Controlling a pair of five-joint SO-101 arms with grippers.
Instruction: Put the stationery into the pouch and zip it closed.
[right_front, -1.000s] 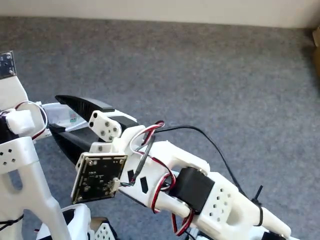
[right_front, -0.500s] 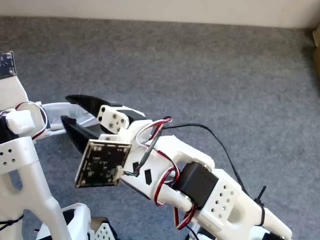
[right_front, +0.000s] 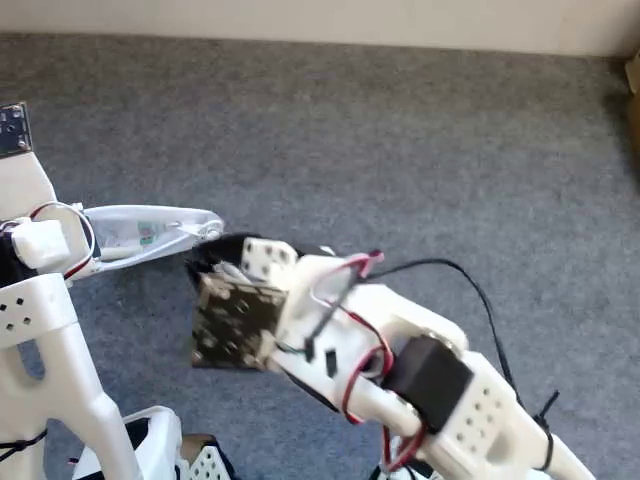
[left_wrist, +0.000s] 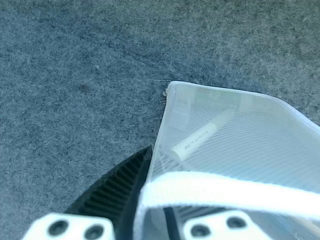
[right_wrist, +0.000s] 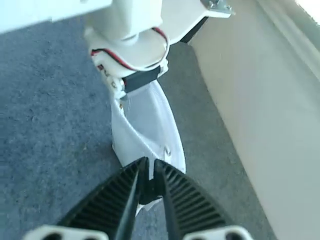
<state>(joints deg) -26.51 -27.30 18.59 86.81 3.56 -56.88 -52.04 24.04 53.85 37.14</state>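
- Pouch (right_front: 150, 228), pen (left_wrist: 195, 141) inside, is clamped at one end by left gripper (left_wrist: 155, 200).
- Other end is pinched by right gripper (right_wrist: 149, 169) (on zip tab (right_wrist: 148, 192), probably).
- Pull should be kept straight along pouch edge, with left clamp held firm.

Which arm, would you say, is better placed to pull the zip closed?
Probably right: the right tool pinches the free end of the pouch, while the left tool clamps its other end.

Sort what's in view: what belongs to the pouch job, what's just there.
Job: mesh pouch; white stick-shaped item inside it; left gripper, clamped on the pouch; right gripper, pinching its end.
Just there: grey carpet; cream wall.
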